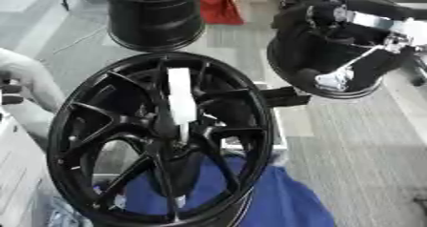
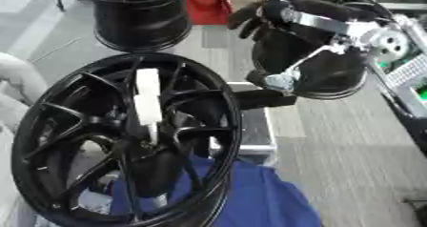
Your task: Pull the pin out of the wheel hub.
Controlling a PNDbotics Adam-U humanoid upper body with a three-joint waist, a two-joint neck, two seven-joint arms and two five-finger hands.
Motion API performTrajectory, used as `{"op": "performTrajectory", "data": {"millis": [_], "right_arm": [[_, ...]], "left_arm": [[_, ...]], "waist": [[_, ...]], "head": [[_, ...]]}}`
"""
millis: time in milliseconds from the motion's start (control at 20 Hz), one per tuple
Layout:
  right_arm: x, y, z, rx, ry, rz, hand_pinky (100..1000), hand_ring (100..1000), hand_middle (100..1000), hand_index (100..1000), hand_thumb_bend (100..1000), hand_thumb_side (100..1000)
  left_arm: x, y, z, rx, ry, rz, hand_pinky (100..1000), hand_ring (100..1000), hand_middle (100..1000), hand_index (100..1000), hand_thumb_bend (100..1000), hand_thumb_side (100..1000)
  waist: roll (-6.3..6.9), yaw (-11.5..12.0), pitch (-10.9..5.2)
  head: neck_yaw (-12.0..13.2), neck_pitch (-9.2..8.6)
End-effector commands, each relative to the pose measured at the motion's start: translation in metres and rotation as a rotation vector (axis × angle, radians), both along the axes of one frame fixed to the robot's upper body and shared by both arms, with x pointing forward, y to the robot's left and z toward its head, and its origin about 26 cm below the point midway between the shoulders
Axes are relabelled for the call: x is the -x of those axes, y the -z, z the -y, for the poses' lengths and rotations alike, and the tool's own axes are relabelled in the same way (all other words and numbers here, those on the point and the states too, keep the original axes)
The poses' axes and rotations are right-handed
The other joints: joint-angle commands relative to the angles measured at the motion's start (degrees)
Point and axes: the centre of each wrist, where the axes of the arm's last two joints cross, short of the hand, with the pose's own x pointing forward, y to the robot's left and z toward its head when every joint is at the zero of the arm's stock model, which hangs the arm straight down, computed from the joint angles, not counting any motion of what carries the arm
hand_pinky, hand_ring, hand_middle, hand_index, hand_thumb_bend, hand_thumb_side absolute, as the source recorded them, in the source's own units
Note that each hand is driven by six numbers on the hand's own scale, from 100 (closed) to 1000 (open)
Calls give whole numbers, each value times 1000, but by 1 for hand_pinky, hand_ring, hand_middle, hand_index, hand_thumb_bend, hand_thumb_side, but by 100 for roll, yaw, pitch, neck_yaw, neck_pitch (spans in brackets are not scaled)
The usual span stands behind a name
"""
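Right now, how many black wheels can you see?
3. A big wheel hub stands nearest, a white pin at its center. Another wheel is far left, and a third is far right, partly behind the robot's right hand.

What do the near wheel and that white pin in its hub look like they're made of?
The wheel looks like cast metal, probably alloy, with a black painted finish: thin rigid spokes with a dull sheen on the rim. The pin is a flat white bar standing at the hub, matte and even in colour, perhaps plastic or painted metal; I cannot tell which.
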Motion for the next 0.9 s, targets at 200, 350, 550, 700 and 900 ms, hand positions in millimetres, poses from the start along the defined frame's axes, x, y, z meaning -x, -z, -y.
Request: {"op": "performTrajectory", "data": {"millis": [200, 350, 550, 700, 900], "right_arm": [[-25, 2, -15, 79, -30, -38, 793, 872, 899, 956, 377, 328], [-37, 8, -24, 94, -38, -55, 793, 870, 894, 954, 384, 334], [-50, 15, -35, 101, -45, -66, 791, 856, 876, 945, 392, 348], [-57, 20, -43, 105, -46, -69, 790, 849, 868, 940, 352, 368], [-65, 26, -54, 108, -52, -74, 787, 843, 864, 936, 390, 362]], "left_arm": [[-1, -7, -2, -27, 10, 18, 607, 626, 659, 854, 130, 620], [-1, -7, -1, -26, 15, 18, 607, 626, 659, 854, 129, 620], [-1, -7, -1, -25, 17, 17, 607, 625, 659, 854, 130, 619], [-1, -7, 0, -25, 21, 16, 607, 625, 659, 854, 123, 615], [-2, -6, 0, -24, 26, 16, 607, 625, 659, 854, 128, 620]], "waist": [[26, 44, -52], [42, 73, -61], [65, 93, -63], [77, 101, -59], [87, 126, -49]], "head": [[-48, -13], [-64, -13], [-92, -13], [-112, -13], [-139, -13]]}}
